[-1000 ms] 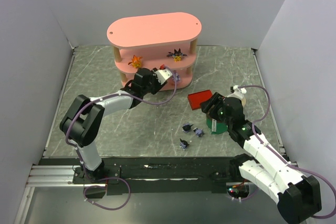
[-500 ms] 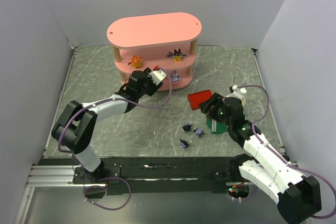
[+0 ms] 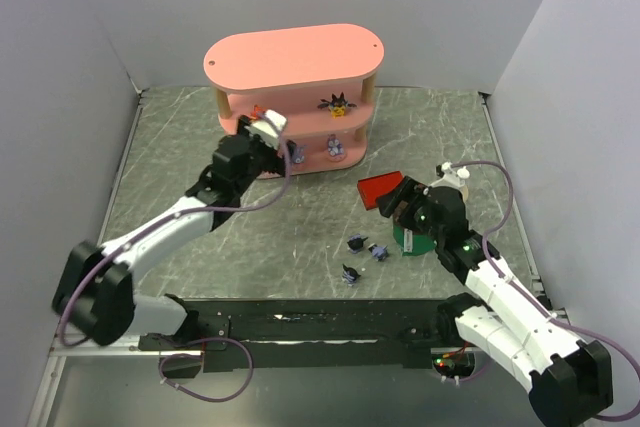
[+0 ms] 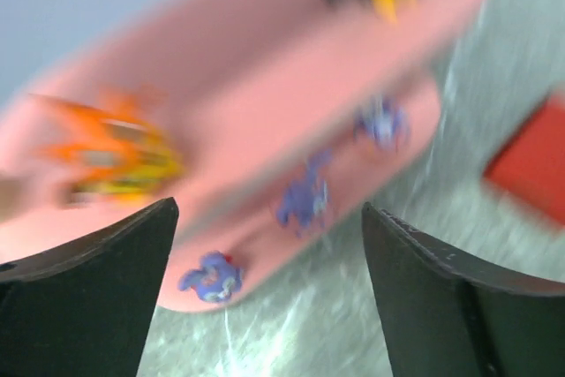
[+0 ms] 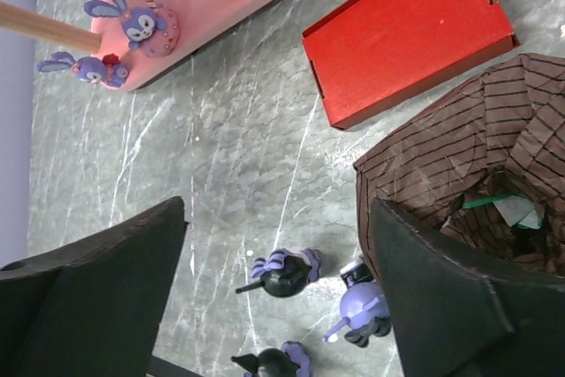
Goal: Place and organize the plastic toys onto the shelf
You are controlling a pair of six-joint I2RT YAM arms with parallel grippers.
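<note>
The pink shelf (image 3: 295, 57) stands at the back. On its middle board are the orange toy (image 4: 115, 152) and the spiky black-and-yellow toy (image 3: 337, 104). Three lilac-pink toys (image 4: 212, 275) (image 4: 305, 200) (image 4: 381, 121) stand on the bottom board. My left gripper (image 3: 278, 147) is open and empty in front of the shelf's left half; its view (image 4: 269, 245) is blurred. Three dark pointed-ear toys (image 5: 287, 273) (image 5: 362, 306) (image 5: 269, 364) lie on the table, also seen from above (image 3: 355, 243). My right gripper (image 5: 275, 218) is open and empty above them.
A flat red box (image 3: 380, 190) lies right of the shelf, behind the dark toys. A green cylinder (image 3: 410, 239) with a brown striped top (image 5: 485, 156) stands under my right wrist, just right of the dark toys. Grey walls close in the table.
My left gripper has swung left along the shelf front, from its right half to its left half. The right arm and all toys have not moved.
</note>
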